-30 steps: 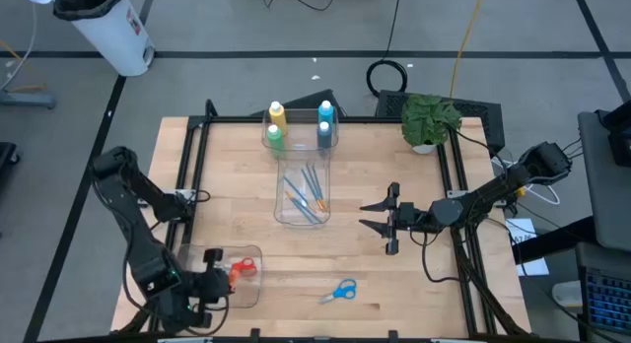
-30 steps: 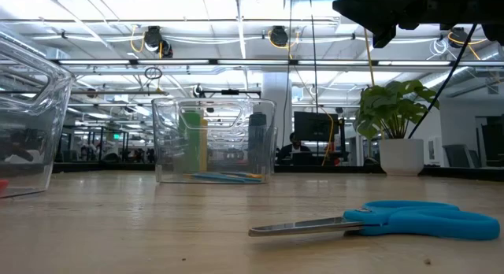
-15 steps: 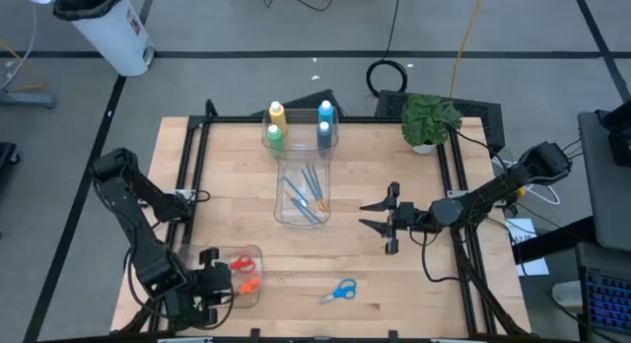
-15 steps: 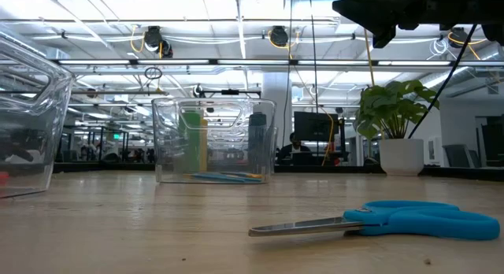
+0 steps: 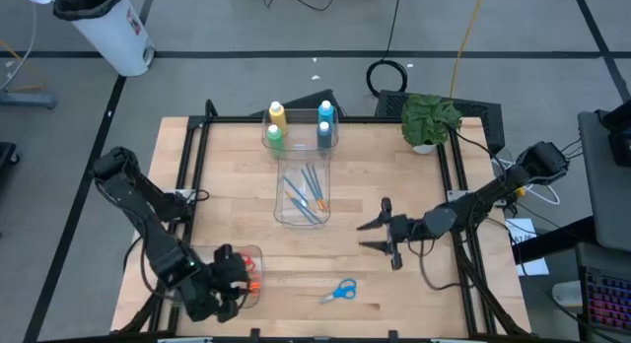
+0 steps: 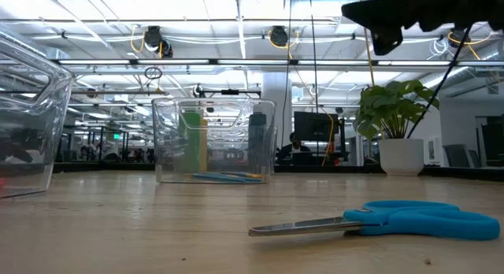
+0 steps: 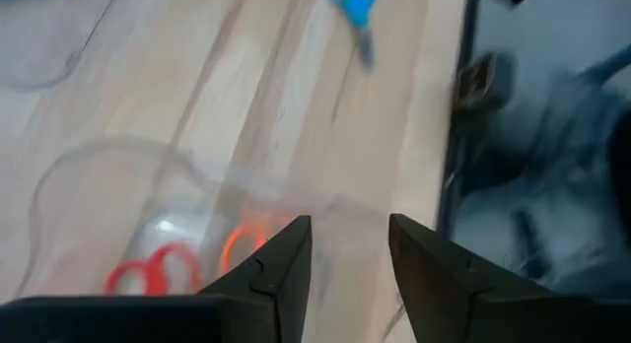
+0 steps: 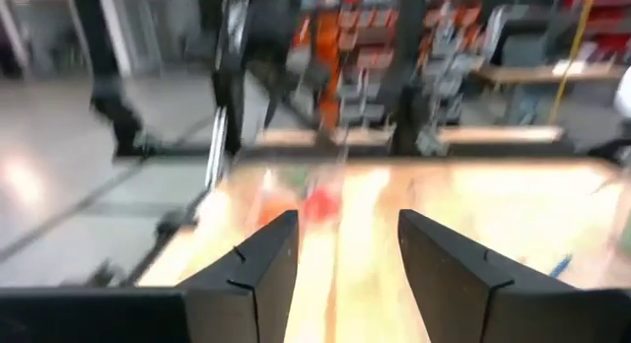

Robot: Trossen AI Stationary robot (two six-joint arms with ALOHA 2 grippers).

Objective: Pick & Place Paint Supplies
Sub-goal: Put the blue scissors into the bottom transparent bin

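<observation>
The paint bottles stand upright in a clear bin [image 5: 299, 136] at the table's far middle: yellow [image 5: 276, 113], green [image 5: 274, 136], light blue [image 5: 325, 111] and darker blue [image 5: 323, 133]. Several thin brushes [image 5: 304, 193] lie in a second clear bin [image 5: 301, 217] just in front. My left gripper [image 5: 235, 276] is open over a clear box [image 7: 99, 161] at the near left. In that box lie red-handled scissors [image 7: 168, 274], below and beside the fingers. My right gripper [image 5: 363, 236] hangs open right of centre, pointing toward the table's left, with nothing between its fingers.
Blue scissors [image 5: 338, 292] lie flat near the front edge, between the two grippers. A potted plant [image 5: 430, 119] stands at the far right corner. A black frame rail [image 5: 192, 175] runs along the table's sides. Bare wood lies between the brush bin and the blue scissors.
My left gripper has swung toward the table's right, out over the clear box, and has rolled about its own axis. The red-handled scissors stay in the box. My right gripper has turned a little toward the near edge.
</observation>
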